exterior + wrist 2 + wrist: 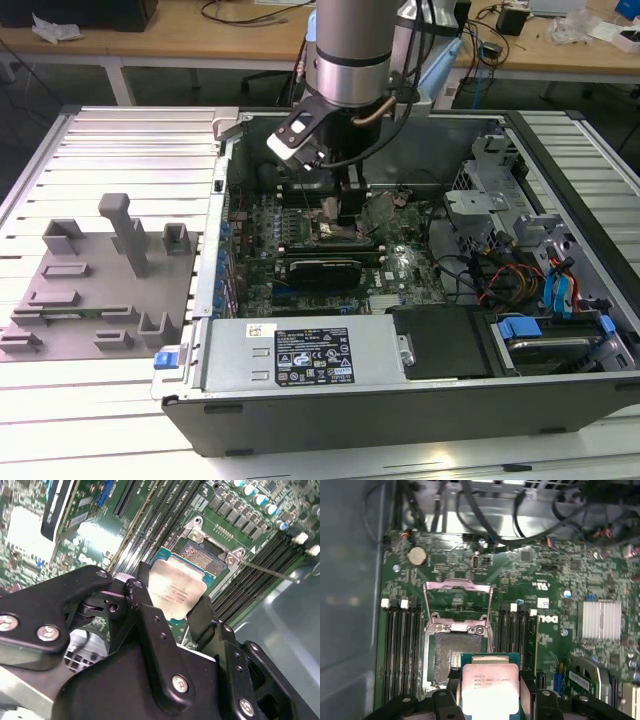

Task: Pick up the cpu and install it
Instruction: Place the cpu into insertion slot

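Between my black fingers (144, 607) sits the flat, square, silvery-topped cpu (175, 592), pinched by opposite edges; the dark, open, metal-framed socket (451, 655) lies just beyond them, not squarely beneath.

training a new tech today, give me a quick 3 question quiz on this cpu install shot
1. True or false: the gripper is shut on the cpu.
2. The cpu socket is: (A) empty, with its metal frame raised, (B) already filled, (C) under a heatsink.
3. Fill in: the grey moulded tray lies to the exterior view's ____ of the computer case.
Key: 1 true; 2 A; 3 left.
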`<state>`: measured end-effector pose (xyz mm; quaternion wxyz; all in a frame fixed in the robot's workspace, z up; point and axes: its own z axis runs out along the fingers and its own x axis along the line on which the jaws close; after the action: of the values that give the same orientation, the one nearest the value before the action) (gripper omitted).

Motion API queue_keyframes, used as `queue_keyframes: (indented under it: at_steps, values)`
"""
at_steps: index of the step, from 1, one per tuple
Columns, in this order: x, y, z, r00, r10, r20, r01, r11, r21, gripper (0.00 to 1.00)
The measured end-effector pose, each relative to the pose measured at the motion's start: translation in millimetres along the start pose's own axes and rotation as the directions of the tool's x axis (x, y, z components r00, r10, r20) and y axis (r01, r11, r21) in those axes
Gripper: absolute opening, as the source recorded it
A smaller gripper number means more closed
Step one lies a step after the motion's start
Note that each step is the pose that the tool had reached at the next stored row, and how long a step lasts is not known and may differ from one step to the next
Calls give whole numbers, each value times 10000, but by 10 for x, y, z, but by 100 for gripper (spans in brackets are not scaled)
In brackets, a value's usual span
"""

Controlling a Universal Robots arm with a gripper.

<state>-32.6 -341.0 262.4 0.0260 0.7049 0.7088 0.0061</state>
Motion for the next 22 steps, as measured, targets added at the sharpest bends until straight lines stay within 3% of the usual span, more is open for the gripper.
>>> queue_keyframes:
  at_steps: [2,14,15,16,17,22]
  values:
    - [0,0,2,9995,313,15,-313,9995,10,55]
    - [2,-6,71,9999,149,6,-149,9999,4,55]
    - [7,-13,156,9999,115,4,-115,9999,4,55]
    - [85,-14,212,10000,-10,-1,10,10000,0,55]
    - [135,-16,236,10000,-65,-3,65,10000,-1,55]
    - [213,-19,320,9999,-171,-7,171,9999,-4,55]
